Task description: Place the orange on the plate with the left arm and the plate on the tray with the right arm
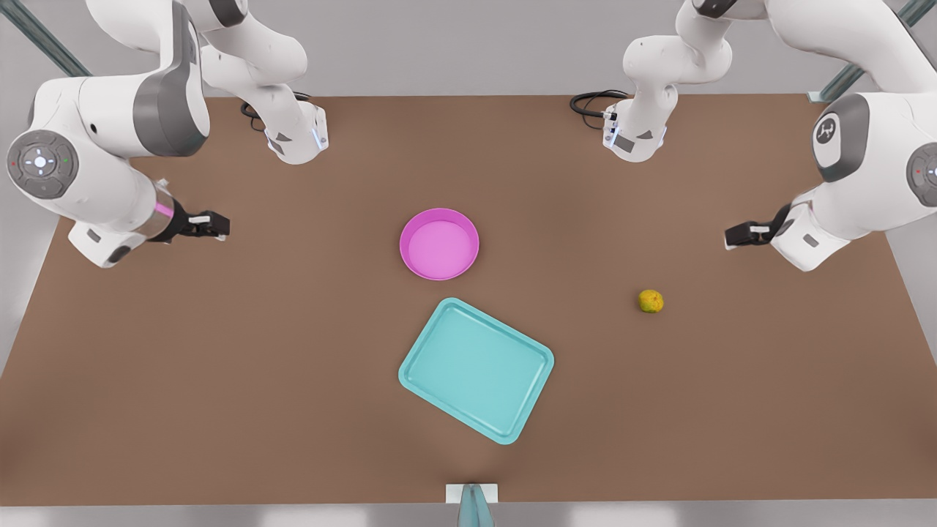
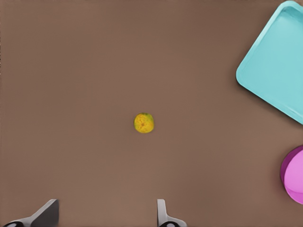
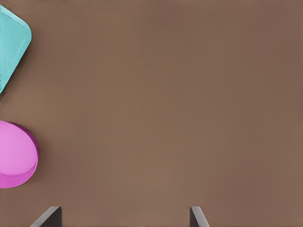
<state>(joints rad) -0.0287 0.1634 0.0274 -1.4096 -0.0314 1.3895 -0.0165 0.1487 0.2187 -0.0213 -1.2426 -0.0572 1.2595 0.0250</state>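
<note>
The tray lies nearest the camera, the plate just behind it, both bare. The orange sits alone toward the front view's right, below the left gripper, fingers spread. The right gripper waits opposite, also spread. Best to centre the left fingers over the fruit, descend straight and close gently so it cannot roll

Brown matte tabletop fills most of scene. Behind its far edge: plain grey wall, w/ diagonal metal struts at both upper corners. Light even, soft shadows.
</note>
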